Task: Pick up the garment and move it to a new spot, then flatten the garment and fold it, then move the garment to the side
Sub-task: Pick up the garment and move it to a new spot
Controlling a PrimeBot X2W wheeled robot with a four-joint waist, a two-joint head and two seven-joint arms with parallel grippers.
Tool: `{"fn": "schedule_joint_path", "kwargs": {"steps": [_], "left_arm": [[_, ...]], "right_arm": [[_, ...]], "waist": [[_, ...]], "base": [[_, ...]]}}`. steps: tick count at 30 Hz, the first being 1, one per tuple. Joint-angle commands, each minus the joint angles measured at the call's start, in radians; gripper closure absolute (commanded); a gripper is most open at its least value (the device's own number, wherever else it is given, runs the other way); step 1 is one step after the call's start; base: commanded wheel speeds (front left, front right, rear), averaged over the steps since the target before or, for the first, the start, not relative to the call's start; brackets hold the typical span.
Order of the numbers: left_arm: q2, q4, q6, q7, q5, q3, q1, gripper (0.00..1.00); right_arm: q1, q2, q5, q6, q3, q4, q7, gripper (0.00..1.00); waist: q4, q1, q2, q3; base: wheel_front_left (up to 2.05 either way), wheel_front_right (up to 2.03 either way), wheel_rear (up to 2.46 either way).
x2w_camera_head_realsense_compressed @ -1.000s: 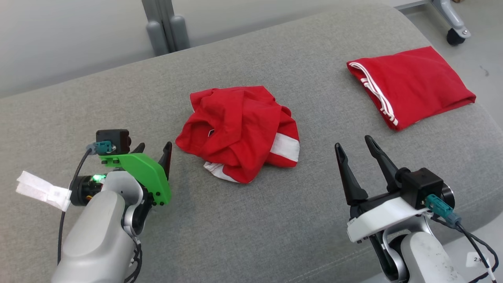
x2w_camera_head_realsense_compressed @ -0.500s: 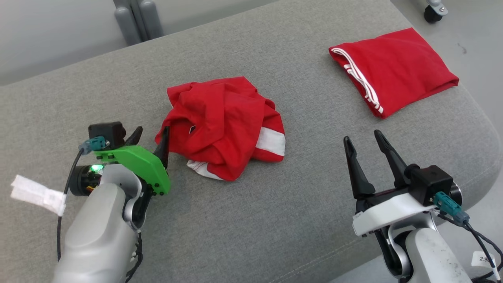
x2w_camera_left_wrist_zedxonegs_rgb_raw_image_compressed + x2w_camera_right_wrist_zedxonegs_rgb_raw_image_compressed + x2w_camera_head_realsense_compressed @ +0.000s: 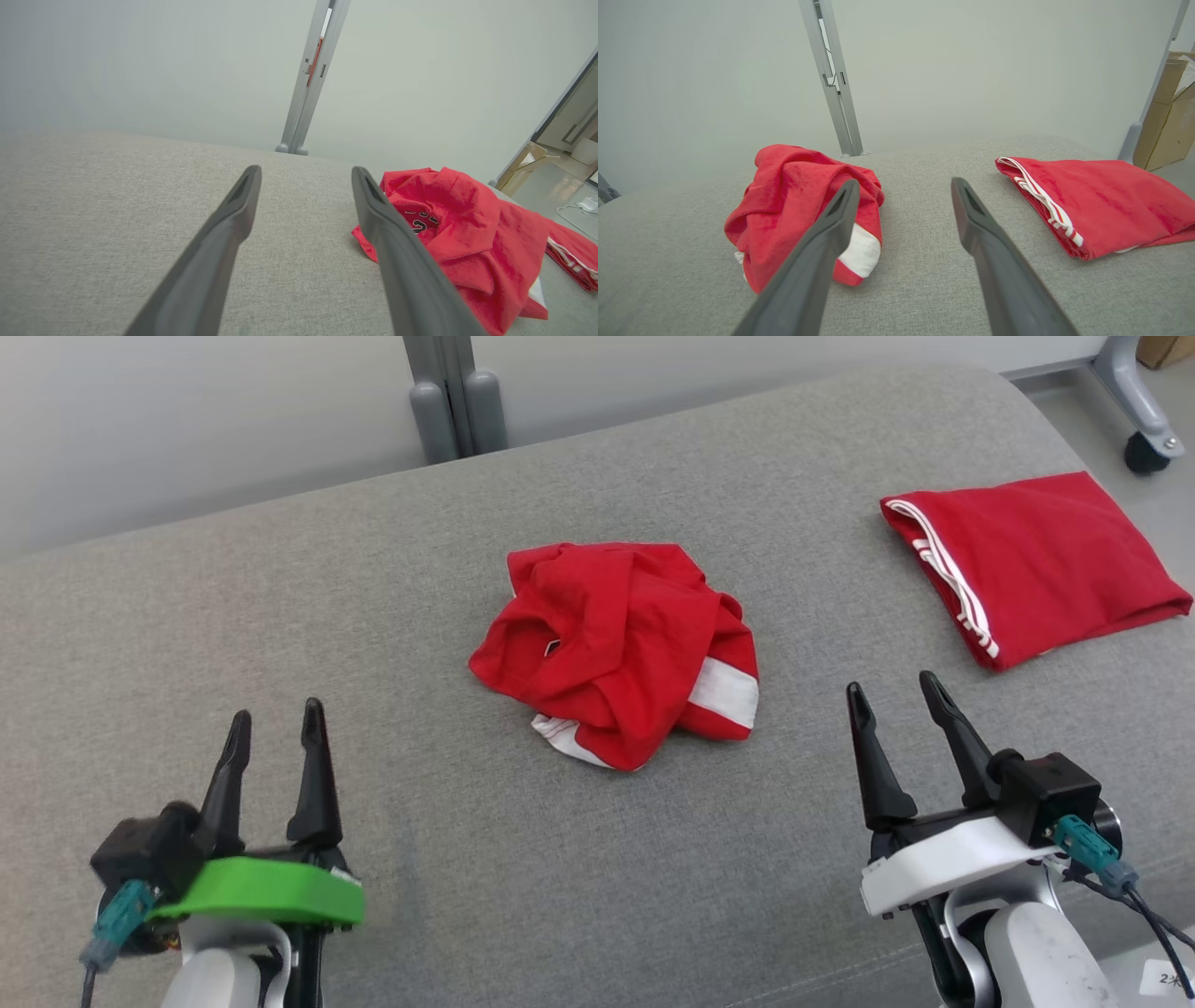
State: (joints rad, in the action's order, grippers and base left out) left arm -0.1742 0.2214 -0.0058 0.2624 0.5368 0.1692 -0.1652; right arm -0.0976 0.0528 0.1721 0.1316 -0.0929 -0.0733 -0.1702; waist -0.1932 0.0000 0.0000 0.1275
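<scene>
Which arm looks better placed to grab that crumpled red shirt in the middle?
Probably the right: the right end effector is open and nearer the crumpled garment than the left end effector, also open.

Bright, even, soft overhead light; faint shadows; sharp head view, wide-angle bending in wrist views.

Looks across a grey fabric cushion to a plain pale wall, grey metal post at its foot, black castor on smooth floor, cardboard box beyond.
</scene>
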Motion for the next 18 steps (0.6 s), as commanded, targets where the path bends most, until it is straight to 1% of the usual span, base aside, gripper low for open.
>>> {"fn": "schedule_joint_path", "kwargs": {"steps": [1,4,7,12,18], "left_arm": [[0.008,-0.041,-0.005,0.002,-0.027,-0.024,0.059,0.0],[0.025,-0.133,-0.017,0.002,-0.078,-0.065,0.145,0.0],[0.037,-0.167,-0.027,0.001,-0.107,-0.091,0.209,0.0],[0.05,-0.181,-0.034,0.001,-0.14,-0.135,0.274,0.0],[0.055,-0.187,-0.047,0.001,-0.153,-0.166,0.313,0.0]], "right_arm": [[0.017,0.002,-0.007,-0.002,0.006,-0.003,-0.003,0.0],[0.028,0.002,-0.008,-0.002,0.026,-0.013,-0.003,0.0],[0.034,0.006,-0.006,-0.002,0.037,-0.029,-0.006,0.0],[0.038,0.018,0.001,-0.002,0.039,-0.066,-0.009,0.0],[0.038,0.034,0.008,-0.002,0.032,-0.099,-0.007,0.0]], "waist": [[0.046,0.0,0.0,-0.045],[0.073,0.0,0.0,-0.071],[0.096,0.0,0.0,-0.092],[0.125,0.0,0.0,-0.123],[0.14,0.0,0.0,-0.147]], "base": [[0.0,0.0,0.0],[0.0,0.0,0.0],[0.0,0.0,0.0],[0.0,0.0,0.0],[0.0,0.0,0.0]]}}
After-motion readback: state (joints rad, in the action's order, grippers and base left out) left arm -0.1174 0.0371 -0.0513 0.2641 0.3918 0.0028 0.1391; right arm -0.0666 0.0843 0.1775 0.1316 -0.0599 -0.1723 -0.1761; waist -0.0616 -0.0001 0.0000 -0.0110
